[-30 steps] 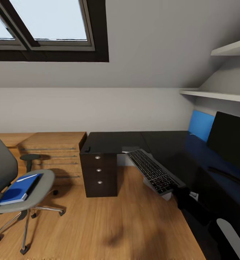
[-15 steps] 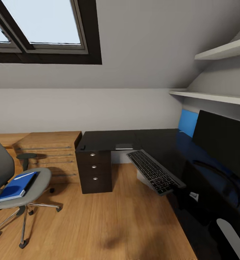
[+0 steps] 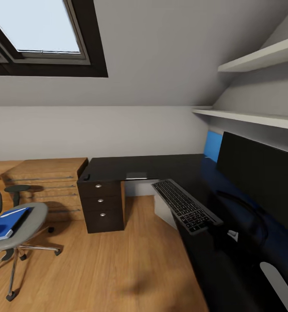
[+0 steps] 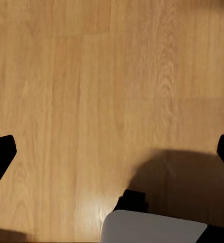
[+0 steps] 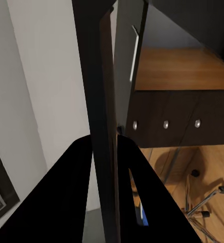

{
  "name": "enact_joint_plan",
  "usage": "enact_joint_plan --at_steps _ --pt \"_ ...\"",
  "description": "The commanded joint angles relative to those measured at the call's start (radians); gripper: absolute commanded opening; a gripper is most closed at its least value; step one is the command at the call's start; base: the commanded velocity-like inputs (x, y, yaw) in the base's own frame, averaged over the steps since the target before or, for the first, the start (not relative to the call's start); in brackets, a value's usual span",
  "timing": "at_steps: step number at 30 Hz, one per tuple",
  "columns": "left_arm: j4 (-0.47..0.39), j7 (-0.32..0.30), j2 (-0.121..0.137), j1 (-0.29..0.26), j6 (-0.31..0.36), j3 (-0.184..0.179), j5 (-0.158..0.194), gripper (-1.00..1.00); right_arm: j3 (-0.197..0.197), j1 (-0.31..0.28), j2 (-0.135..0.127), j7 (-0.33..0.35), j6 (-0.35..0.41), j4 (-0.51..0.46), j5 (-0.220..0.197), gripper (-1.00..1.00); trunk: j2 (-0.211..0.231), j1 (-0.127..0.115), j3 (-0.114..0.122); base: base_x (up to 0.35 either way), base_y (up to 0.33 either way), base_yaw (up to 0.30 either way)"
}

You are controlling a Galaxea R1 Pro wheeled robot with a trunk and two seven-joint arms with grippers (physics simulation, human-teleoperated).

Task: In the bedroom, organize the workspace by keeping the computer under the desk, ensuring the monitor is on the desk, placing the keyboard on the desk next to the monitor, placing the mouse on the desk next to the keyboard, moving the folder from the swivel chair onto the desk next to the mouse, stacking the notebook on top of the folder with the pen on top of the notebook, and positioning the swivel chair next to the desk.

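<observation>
1. The right gripper [image 5: 105,152] is clamped on the keyboard [image 3: 185,206], carried tilted above the desk [image 3: 161,167], presumably for setting beside the monitor [image 3: 256,173]
2. The left gripper [image 4: 112,152] hangs spread wide over the floor (holding nothing)
3. The folder [image 3: 5,223] waits on the swivel chair [image 3: 24,229]

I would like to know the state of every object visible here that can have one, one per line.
keyboard: held up off the desk, tilted, gripped at its near end
right gripper: shut on the keyboard's edge
left gripper: open, empty, over the floor
desk drawers: all three closed
monitor: upright on the desk, screen dark
folder: lying on the swivel chair seat
</observation>
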Motion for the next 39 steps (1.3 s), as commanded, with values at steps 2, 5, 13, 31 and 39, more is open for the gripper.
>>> enact_joint_plan --at_steps 2,5,13,31,39 --pt "0.001 0.007 -0.001 -0.001 -0.004 -0.009 0.011 1.0 -0.001 0.0 0.0 0.0 0.004 0.002 -0.015 -1.0 -0.001 0.0 -0.001 -0.131 -0.237 0.0" --pt "0.001 0.007 -0.001 -0.001 -0.004 -0.009 0.011 1.0 -0.001 0.0 0.001 0.0 0.004 0.004 -0.016 -1.0 -0.001 0.0 -0.001 -0.292 -0.13 0.0" --pt "0.001 0.007 0.0 -0.001 -0.005 -0.009 0.011 1.0 -0.001 0.0 0.001 0.003 0.004 0.009 -0.015 -1.0 -0.001 0.0 -0.001 -0.265 -0.036 0.0" --pt "0.001 0.007 0.0 -0.001 -0.006 -0.01 0.011 1.0 0.006 0.0 0.011 -0.001 -0.091 0.054 -0.012 -1.0 -0.001 0.0 -0.001 -0.013 0.0 0.0" --pt "0.001 0.007 0.0 -0.001 -0.006 -0.011 0.01 1.0 0.012 0.0 0.012 -0.001 -0.193 0.085 0.03 -1.0 -0.001 0.0 -0.001 0.0 -0.003 0.0"
